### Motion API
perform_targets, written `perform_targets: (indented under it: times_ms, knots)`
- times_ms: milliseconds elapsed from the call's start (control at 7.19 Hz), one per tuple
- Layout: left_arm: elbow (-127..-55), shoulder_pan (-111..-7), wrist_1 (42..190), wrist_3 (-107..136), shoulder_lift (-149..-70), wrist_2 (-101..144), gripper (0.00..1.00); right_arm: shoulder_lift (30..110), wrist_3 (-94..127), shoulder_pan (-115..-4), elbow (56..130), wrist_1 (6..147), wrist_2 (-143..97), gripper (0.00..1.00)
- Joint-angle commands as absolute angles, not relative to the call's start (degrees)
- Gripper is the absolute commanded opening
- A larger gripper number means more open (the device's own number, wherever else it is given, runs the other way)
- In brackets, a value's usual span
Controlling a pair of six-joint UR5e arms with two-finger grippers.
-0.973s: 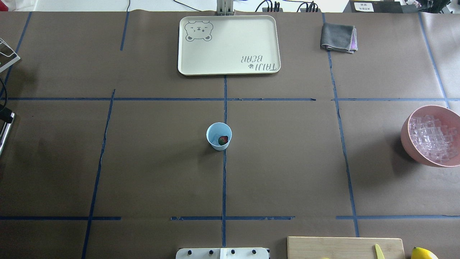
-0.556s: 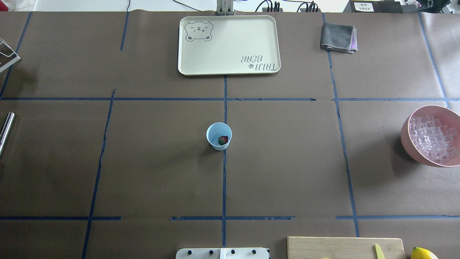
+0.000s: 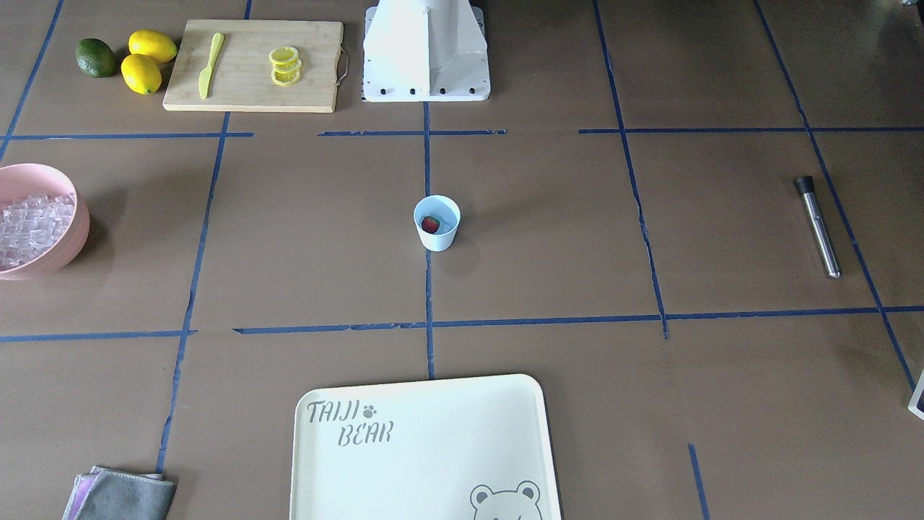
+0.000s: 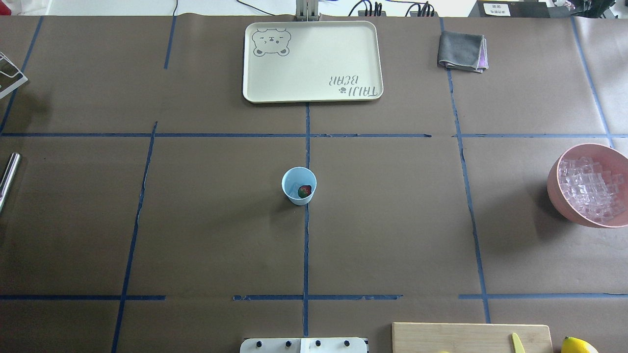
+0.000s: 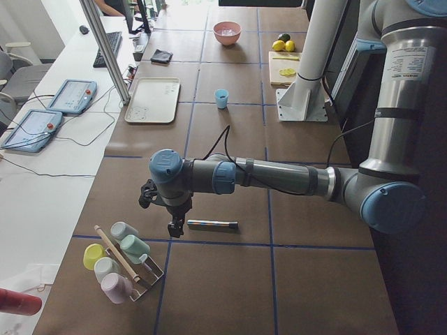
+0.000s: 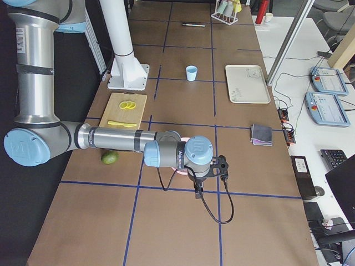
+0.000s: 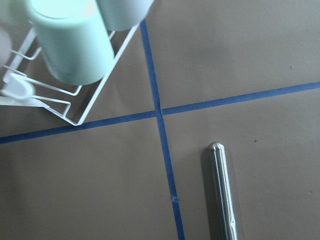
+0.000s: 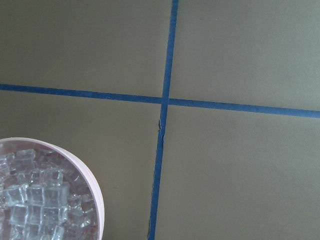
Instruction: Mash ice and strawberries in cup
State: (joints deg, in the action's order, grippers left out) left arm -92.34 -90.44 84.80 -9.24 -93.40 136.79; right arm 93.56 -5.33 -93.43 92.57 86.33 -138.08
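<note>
On brown-papered table (blue tape grid): cup; white desk alongside.

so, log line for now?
cup: strawberry inside | ice: in bowl | muddler: lying free | left gripper: near muddler, jaws unclear | right gripper: near bowl, jaws unclear

We see the pale blue cup standing upright near the middle of the brown tabletop, on a blue tape line, with a small red strawberry inside. Well apart, at the right edge, a pink bowl holds a heap of ice cubes. On the far side lie a cream bear-printed tray and a folded grey cloth. Along the near edge we make out a wooden cutting board carrying a yellow knife, with a lemon beside it. A metal rod shows at the left edge.
</note>
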Motion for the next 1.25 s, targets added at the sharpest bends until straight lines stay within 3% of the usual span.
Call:
perform_targets:
  times_ms: [0,1112]
  knots:
    - [-91.76,-90.88,84.55,-9.32,-92.82,137.37,1.0,93.52,-5.19,-93.34,92.64,86.4,-138.08,0.99]
    - [-92.64,-90.88,85.52,-8.79,-88.86,137.55,1.0,93.52,-5.19,-93.08,92.81,86.4,-138.25,0.99]
